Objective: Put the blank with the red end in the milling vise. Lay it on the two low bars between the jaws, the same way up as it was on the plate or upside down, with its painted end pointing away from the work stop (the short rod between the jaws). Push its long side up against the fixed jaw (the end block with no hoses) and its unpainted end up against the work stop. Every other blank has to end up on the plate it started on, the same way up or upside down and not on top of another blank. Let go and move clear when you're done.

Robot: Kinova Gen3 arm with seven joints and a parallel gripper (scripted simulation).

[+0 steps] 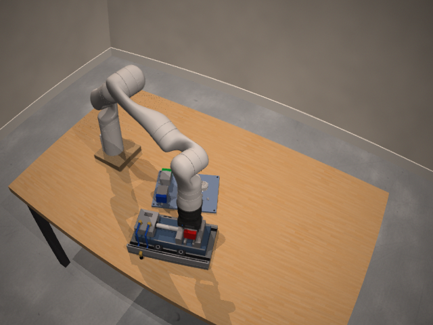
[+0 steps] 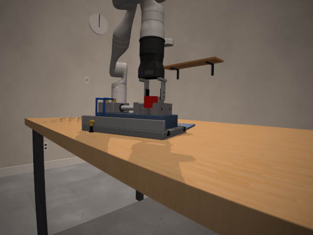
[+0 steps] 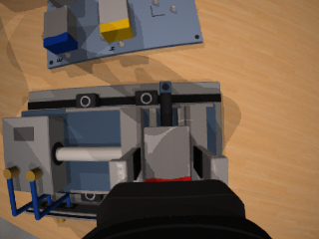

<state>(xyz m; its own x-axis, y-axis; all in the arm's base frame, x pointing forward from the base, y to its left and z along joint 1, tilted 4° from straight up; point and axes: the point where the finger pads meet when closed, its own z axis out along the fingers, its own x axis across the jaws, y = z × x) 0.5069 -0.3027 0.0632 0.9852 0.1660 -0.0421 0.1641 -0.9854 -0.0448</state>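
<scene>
The blank with the red end (image 3: 167, 153) lies in the milling vise (image 3: 123, 149), between the moving jaw (image 3: 127, 159) and the fixed jaw (image 3: 214, 142). Its red end (image 1: 189, 233) points toward the wrist camera. Its grey end points at the black work stop rod (image 3: 163, 103). I cannot tell whether it touches the rod or the fixed jaw. My gripper (image 2: 154, 93) is open, its fingers straddling the blank's top with a gap on each side. In the side view the red end (image 2: 150, 101) stands above the jaws.
The hose block (image 3: 27, 153) and piston rod (image 3: 87, 153) are at the vise's left.
</scene>
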